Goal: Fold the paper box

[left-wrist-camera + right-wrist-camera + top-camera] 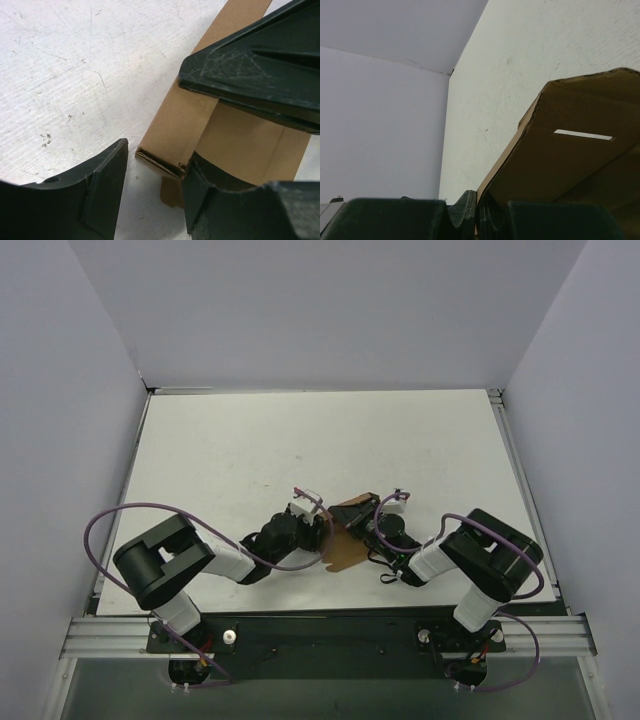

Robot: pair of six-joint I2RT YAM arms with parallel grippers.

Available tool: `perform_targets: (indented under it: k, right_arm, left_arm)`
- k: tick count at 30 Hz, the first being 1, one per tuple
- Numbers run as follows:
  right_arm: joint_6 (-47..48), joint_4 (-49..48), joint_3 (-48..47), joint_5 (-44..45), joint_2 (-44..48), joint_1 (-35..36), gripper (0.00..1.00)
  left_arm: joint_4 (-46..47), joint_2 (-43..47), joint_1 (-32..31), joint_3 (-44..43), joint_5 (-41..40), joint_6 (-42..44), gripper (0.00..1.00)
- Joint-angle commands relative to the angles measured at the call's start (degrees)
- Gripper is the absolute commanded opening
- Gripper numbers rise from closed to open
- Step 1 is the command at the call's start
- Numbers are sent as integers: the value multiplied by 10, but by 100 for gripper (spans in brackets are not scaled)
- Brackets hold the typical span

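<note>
1. Shows paper box (347, 538) sitting between both claws, long axis crosswise to them.
2. Has right claw (477, 202) clenched on box's edge.
3. Leaves left claw (157, 157) released, straddling box's left corner.

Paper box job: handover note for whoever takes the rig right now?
Left gripper: open, fingers either side of a folded corner of the paper box, not clamped.
Right gripper: shut on the box's edge, with the slotted flap raised.
Box: mid-table, between both grippers.
Done: partly folded, one panel doubled over.
Left: close the flaps; it is not yet a closed box.
</note>
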State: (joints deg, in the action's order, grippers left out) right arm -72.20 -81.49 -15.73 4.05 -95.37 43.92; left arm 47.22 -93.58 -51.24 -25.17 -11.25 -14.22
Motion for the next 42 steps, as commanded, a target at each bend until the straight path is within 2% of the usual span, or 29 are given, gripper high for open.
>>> perform_targets:
  k: [1,6,9,13,14,19,22,24,25,27,29,30,32,33,34,36,40,42]
  right_arm:
    - [29,46,6,23,34,6,0]
    - [28,65,0,22,39,9,0]
    - [22,67,-3,23,32,13,0]
    - [15,91,-2,36,44,14,0]
    - [14,100,-2,43,50,20,0]
    - [13,180,-9,93,98,42,0]
    - [15,214,-19,98,117,53,0]
    - [19,220,-18,97,127,53,9]
    - [25,223,-16,94,144,52,23]
    - [34,246,-12,90,170,48,38]
    - [60,285,-14,88,228,42,58]
    - [72,343,-24,90,254,42,63]
    - [117,423,-39,95,334,41,64]
    - [136,501,-47,106,361,42,64]
    - [151,540,-60,112,411,41,66]
    - [189,638,-64,133,457,38,68]
    - [277,714,-55,106,540,21,69]
    - [325,739,-54,86,547,21,69]
  left_arm:
    - [16,-10,-3,-14,-54,28,54]
    - [10,-12,-8,-21,-77,31,52]
    - [16,-13,-10,-25,-91,32,47]
    - [-5,-14,-14,-37,-135,30,31]
    - [-10,-14,-15,-38,-143,27,23]
    - [-31,-14,-18,-38,-188,20,14]
    - [-45,-15,-19,-48,-197,15,5]
    - [-76,-13,-18,-54,-193,9,0]
    - [-91,-11,-18,-63,-188,-2,0]
    - [-138,0,-14,-69,-158,-12,0]
    - [-163,11,-4,-67,-129,-27,0]
    - [-186,26,2,-64,-92,-34,0]
    - [-225,41,18,-61,-41,-49,0]
    - [-237,55,36,-60,-16,-54,0]
    - [-249,61,43,-59,33,-57,0]
    - [-278,83,60,-55,69,-59,0]
    - [-326,117,91,-55,159,-62,0]
    - [-350,136,103,-56,212,-66,0]
